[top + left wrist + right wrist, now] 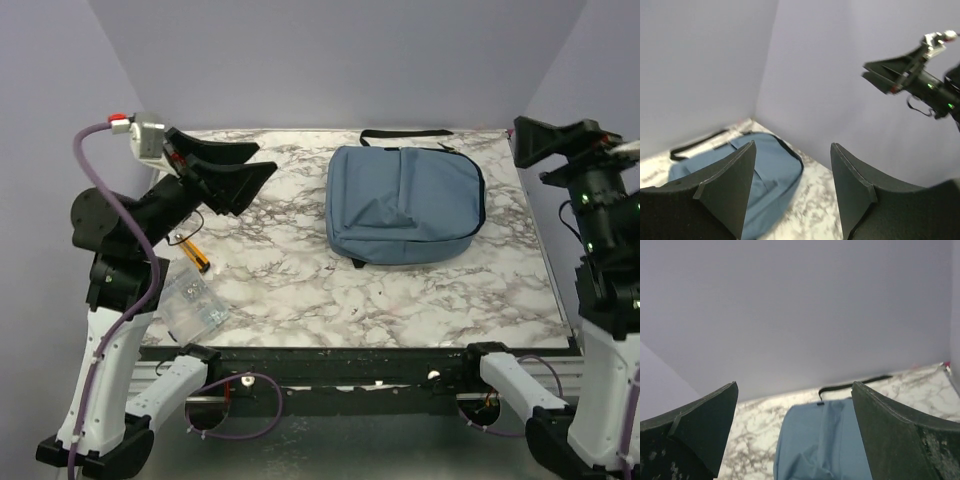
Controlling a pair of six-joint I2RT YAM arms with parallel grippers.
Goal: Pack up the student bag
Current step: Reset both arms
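Student bag (pixel 405 205) lies flat as left gripper (pixel 262 160) and right gripper (pixel 520 142) hang empty, jaws apart; a one-sided tug could drag its soft fabric askew.

Dusty-blue student bag (pixel 405 203) with black strap, grey-veined white marble table (pixel 300 290), possibly orange pen (pixel 198 258)

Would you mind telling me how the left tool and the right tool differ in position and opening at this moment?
The left tool hangs over the far-left part of the table, while the right tool is raised at the table's far-right edge. Judging by the wrist views, the left tool's jaws stand less far apart than the right tool's. Both are open, hold nothing, and are clear of the student bag.
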